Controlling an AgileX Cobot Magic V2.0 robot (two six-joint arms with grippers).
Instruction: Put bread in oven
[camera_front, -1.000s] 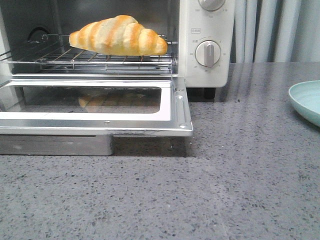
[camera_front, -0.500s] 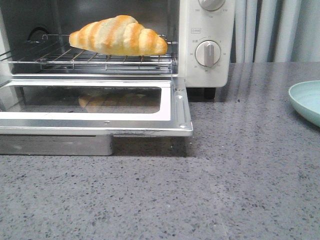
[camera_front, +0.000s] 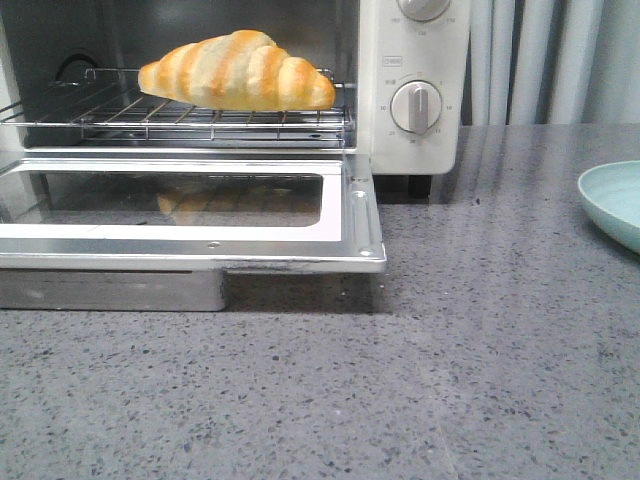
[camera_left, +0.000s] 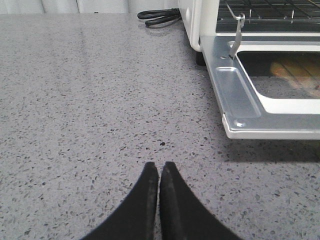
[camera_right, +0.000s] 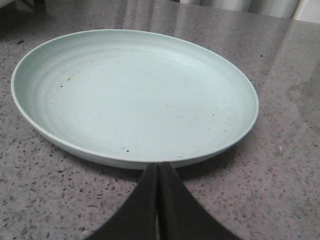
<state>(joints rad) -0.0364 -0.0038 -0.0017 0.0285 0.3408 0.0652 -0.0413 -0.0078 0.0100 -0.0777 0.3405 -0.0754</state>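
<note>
Nothing has shifted since a second ago: the oven (camera_front: 410, 90) stands with its door (camera_front: 190, 215) dropped flat, the bread (camera_front: 237, 72) resting on the wire rack (camera_front: 180, 120) inside. Both the left gripper (camera_left: 159, 172), fingers together, off to the door's side, and the right gripper (camera_right: 158, 172), fingers together, just short of the plate (camera_right: 130, 95), sit empty on the counter. To finish cleanly, I'd judge the door wants lifting from under its front edge, slowly, so the roll stays put.

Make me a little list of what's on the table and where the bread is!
bread: lying on the wire rack inside the oven
oven door: open, folded down flat
plate: pale green, nothing on it but crumbs, on the table right of the oven
left gripper: shut, holding nothing, over the counter
right gripper: shut, holding nothing, by the plate
</note>
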